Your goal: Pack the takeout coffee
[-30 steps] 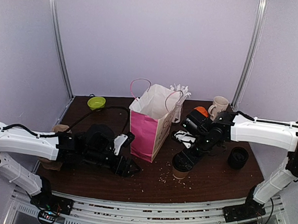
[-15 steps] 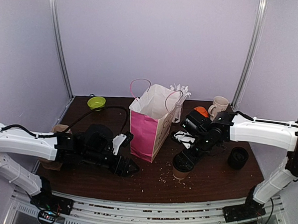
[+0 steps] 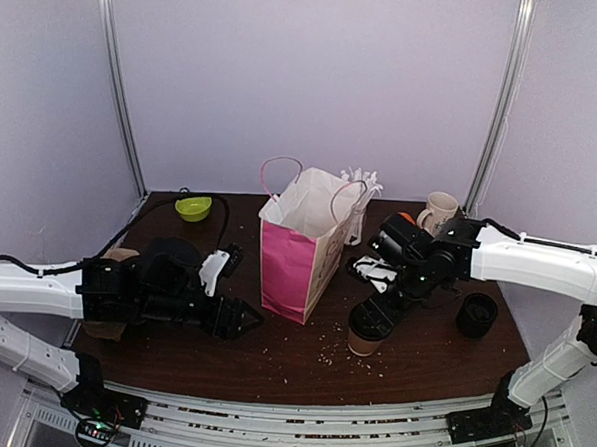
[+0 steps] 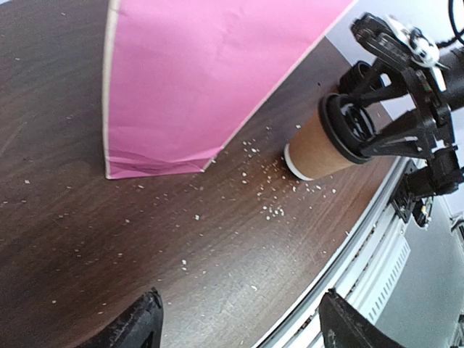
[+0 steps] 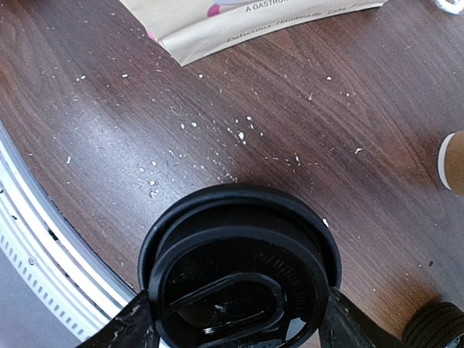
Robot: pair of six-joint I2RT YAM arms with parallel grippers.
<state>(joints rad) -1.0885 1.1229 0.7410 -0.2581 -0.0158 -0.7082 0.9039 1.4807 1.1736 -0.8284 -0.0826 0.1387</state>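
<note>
Table: dark brown wooden top (image 3: 421, 365), white crumbs (image 4: 275, 210) ahead of left claw (image 4: 243, 322).
Bag: pink paper bag (image 3: 292, 258) upright, between both claws.
Cup: black-lidded brown paper cup (image 3: 362, 344) standing inside right claw (image 3: 371, 318).

A paper bag (image 3: 299, 254) is standing at the middle of the table (image 3: 421, 365). A lidded cup (image 3: 365, 339) is standing just right of the bag and nearer the front edge. The right gripper (image 3: 371, 317) is sitting over its lid, one finger on either side. The left gripper (image 3: 243, 319) is sitting left of the bag, well apart from the cup. A mug (image 3: 440, 210) is sitting at the rear right and a small bowl (image 3: 192, 207) at the rear left. Crumbs (image 4: 272, 210) are lying between bag and cup.
</note>
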